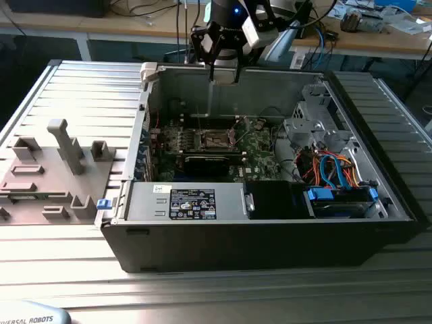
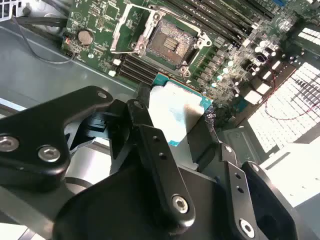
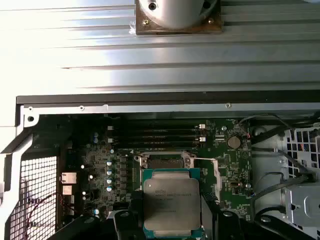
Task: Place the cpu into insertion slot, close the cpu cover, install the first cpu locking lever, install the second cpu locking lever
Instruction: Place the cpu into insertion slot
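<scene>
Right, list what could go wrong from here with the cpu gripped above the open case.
1. The gripper holds the cpu by two opposite edges, well above the motherboard; a slip could drop it onto the board.
2. The insertion slot lies open, contacts bare; a tilted or off-centre descent could damage them.
3. The cover frame looks swung open beside the slot; the gripper might catch it going down.
</scene>
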`<state>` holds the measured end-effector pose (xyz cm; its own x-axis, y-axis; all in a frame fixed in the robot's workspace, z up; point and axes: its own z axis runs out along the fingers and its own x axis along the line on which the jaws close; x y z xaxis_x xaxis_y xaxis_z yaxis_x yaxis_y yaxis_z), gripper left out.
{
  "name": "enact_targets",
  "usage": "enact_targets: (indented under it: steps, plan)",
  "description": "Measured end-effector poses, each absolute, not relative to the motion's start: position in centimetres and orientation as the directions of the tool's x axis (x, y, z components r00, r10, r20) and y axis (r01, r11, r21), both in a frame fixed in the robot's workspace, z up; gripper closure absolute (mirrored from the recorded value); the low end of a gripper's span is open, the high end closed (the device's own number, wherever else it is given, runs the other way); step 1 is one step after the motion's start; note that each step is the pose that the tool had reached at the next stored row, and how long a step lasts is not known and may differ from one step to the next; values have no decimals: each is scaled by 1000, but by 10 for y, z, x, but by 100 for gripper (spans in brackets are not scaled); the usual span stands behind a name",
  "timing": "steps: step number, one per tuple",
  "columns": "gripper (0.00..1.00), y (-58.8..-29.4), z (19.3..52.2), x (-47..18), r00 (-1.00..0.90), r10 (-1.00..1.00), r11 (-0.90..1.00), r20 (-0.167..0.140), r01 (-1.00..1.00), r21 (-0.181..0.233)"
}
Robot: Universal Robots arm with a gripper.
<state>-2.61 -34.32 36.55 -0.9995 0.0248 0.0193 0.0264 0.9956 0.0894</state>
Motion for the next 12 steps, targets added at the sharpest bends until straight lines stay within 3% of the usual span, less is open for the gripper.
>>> enact_targets:
  steps: [12]
  plan:
    - [46,-343,364,-33,-1000,25,996,19,26,89]
